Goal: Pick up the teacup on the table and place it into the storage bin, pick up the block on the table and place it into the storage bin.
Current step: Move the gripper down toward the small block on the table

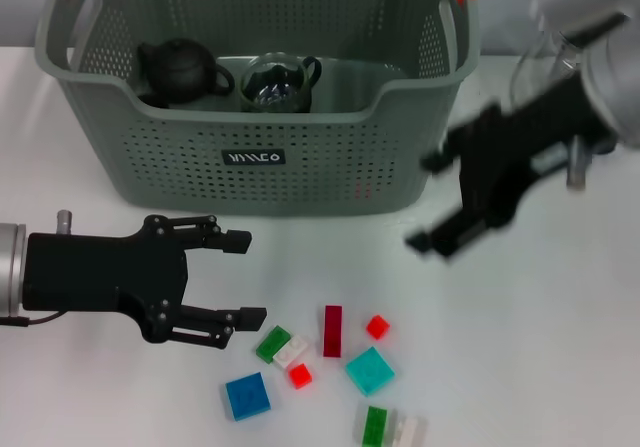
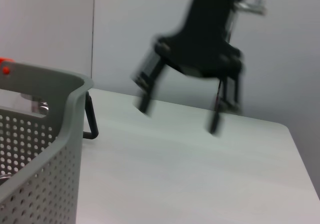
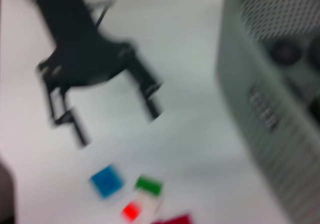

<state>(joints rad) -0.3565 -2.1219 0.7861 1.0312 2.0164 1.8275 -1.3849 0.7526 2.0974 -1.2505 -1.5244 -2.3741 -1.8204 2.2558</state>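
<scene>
The grey-green perforated storage bin (image 1: 250,157) stands at the back of the white table. Inside it are a glass teacup (image 1: 280,83) and a dark teapot (image 1: 180,72). Several small blocks lie on the table in front: a dark red block (image 1: 332,330), a blue one (image 1: 247,395), a teal one (image 1: 370,370), and green-and-white ones (image 1: 280,345). My left gripper (image 1: 245,278) is open and empty, low over the table left of the blocks. My right gripper (image 1: 428,202) is open, empty and blurred, right of the bin's front corner.
Two small red blocks (image 1: 377,326) lie among the others. The left wrist view shows the bin's corner (image 2: 50,134) and the right gripper (image 2: 179,119). The right wrist view shows the left gripper (image 3: 117,126), the blue block (image 3: 106,180) and the bin wall (image 3: 255,108).
</scene>
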